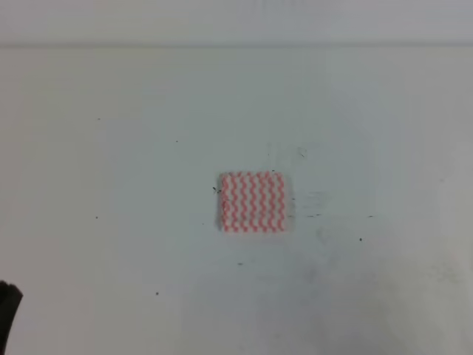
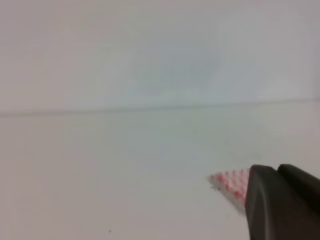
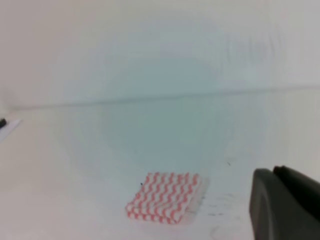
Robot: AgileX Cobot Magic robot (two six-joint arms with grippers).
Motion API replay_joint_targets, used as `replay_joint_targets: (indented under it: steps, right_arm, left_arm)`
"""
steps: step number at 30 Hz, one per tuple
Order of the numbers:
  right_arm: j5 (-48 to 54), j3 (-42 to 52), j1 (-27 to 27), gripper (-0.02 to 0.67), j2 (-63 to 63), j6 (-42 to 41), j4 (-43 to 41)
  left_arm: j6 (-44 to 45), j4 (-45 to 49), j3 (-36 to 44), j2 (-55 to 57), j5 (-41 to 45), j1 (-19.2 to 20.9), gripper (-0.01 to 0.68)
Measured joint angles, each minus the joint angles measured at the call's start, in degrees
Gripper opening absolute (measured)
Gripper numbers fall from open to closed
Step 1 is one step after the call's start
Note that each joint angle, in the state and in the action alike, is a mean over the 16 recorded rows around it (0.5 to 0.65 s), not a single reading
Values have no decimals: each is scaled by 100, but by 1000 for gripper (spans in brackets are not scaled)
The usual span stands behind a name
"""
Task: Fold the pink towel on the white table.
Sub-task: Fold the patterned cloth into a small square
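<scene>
The pink towel (image 1: 252,202) lies flat near the middle of the white table (image 1: 111,185) as a small, neat, square bundle of wavy pink and white stripes. In the left wrist view one corner of the towel (image 2: 229,183) shows just beside the dark tip of my left gripper (image 2: 282,200), which sits well short of it. The right wrist view has the towel (image 3: 165,196) ahead and to the left of my right gripper (image 3: 282,200). Only a dark edge of each gripper shows, so how their jaws stand is unclear. Neither touches the towel.
A dark piece of the left arm (image 1: 7,314) pokes in at the bottom left corner of the exterior view. The table's far edge (image 1: 236,44) runs across the top. Small dark specks and scuffs (image 1: 314,214) mark the surface right of the towel.
</scene>
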Motion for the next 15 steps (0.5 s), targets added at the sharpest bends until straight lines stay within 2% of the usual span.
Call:
replay_joint_targets:
  steps: [6,15]
  right_arm:
    - [-547,318,0,-18,-153,-493,353]
    - [-957,574,1,-18,-132,-569,461]
  left_arm:
    - [24,-20,284,-292,-155,0,-4]
    - [25,-33,321,-314,-246,0,-4]
